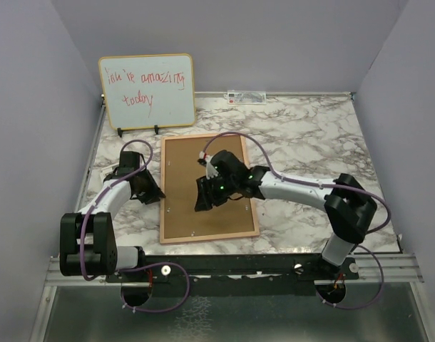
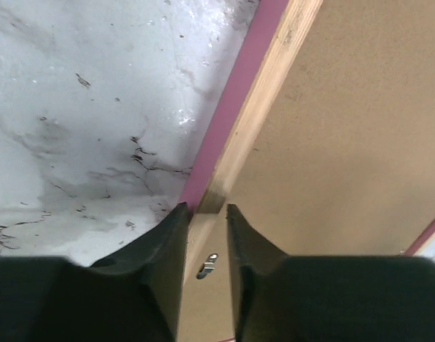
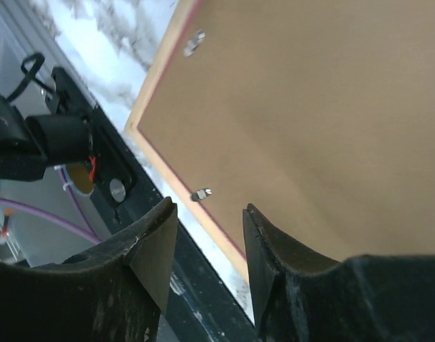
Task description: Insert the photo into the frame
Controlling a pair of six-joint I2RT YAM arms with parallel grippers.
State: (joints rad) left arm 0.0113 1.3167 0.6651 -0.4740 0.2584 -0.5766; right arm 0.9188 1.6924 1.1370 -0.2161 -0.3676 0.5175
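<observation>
The frame (image 1: 210,235) lies face down on the table (image 1: 310,142), backing board (image 1: 196,171) uppermost. The photo is not in view. Left gripper (image 2: 207,210): fingers narrowly parted at the left rail; whether they grip it cannot be told. Right gripper (image 3: 210,210): about half open, empty, above the board. Turn every clip (image 3: 201,194) aside before lifting the board.

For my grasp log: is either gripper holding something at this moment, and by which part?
The right gripper is open above the backing board, holding nothing. The left gripper sits at the border of the frame; whether it pinches it cannot be told.
</observation>
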